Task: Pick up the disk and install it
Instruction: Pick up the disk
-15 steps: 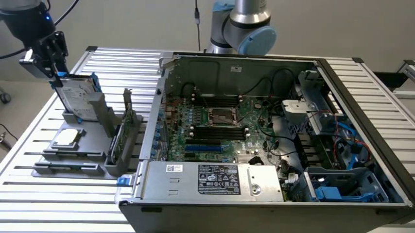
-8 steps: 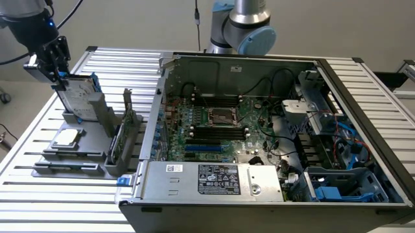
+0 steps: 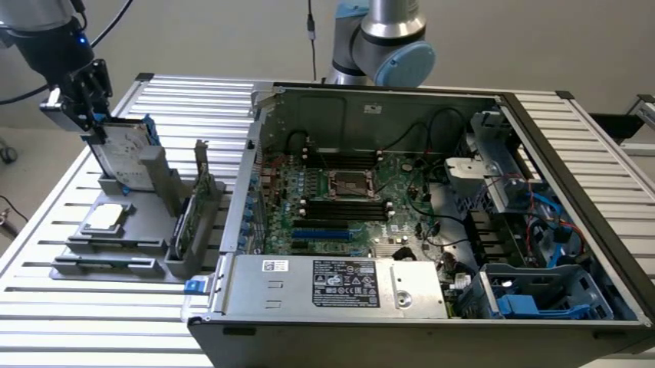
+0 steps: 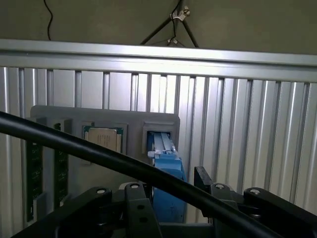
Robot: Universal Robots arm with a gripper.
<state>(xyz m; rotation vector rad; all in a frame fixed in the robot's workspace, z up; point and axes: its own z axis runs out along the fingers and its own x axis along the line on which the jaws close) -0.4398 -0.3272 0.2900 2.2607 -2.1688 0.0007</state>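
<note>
— Looking upper left in the exterior view, we see the disk (image 3: pixel 125 149) upright in its grey stand (image 3: pixel 153 172).
— We agree; our gripper (image 3: pixel 92 123) straddles its top edge, jaws apart.

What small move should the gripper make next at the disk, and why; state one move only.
Probably close the gripper on the disk. In the wrist view its open fingers stand on either side of the disk's blue bracket. The disk is upright in its grey stand and not yet gripped.
</note>
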